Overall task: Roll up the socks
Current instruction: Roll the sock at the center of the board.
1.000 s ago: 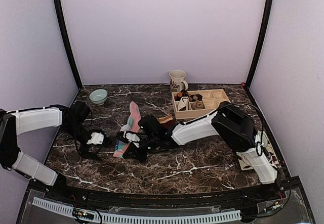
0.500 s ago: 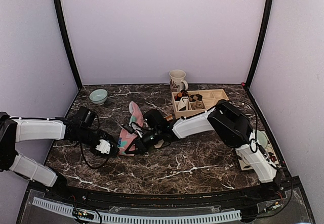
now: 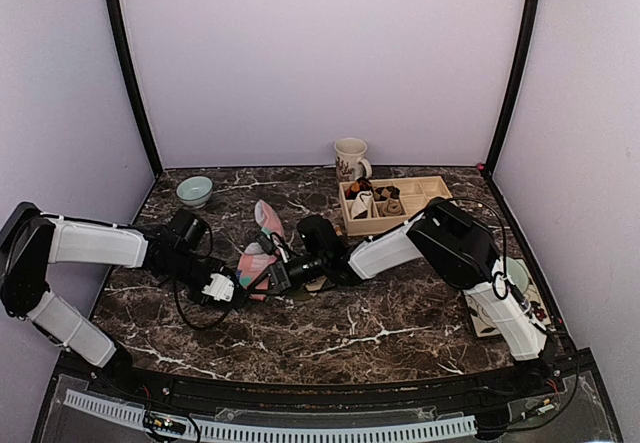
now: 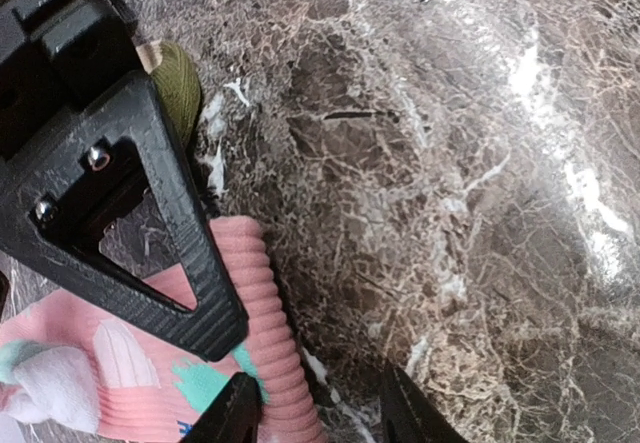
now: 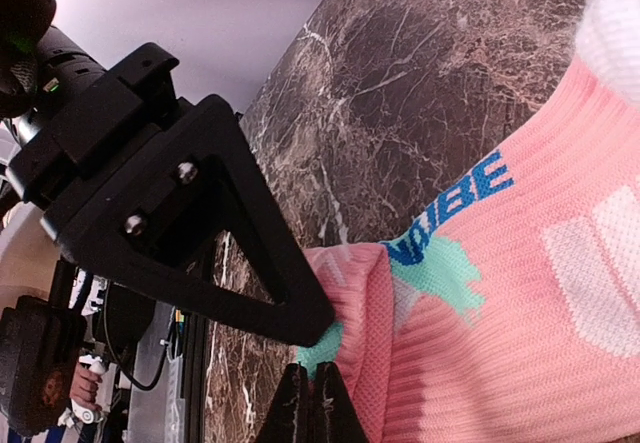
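Mid-roll: right gripper [image 5: 310, 408] jaws pinched shut on pink sock [image 5: 520, 293] fold. Left gripper [image 4: 315, 418], at its 9 o'clock, jaws half-open straddling cuff [image 4: 268, 313]. Next, likely: clamp and tuck.

Tight squeeze mid-table, open marble up front!
The left gripper [image 3: 225, 285] and right gripper [image 3: 272, 275] sit nose to nose at the pink sock [image 3: 264, 219] in the centre, with no lane between them. The right arm [image 3: 390, 253] slants in from 4 o'clock and the left arm [image 3: 100, 245] from 9, walling both flanks. The wooden tray [image 3: 392, 227] and mug [image 3: 351, 158] block 1 o'clock, and the bowl [image 3: 194, 190] guards 11. The table [image 3: 380, 318] lies bare from 5 round to 7 o'clock, and there's a bare strip at 12.
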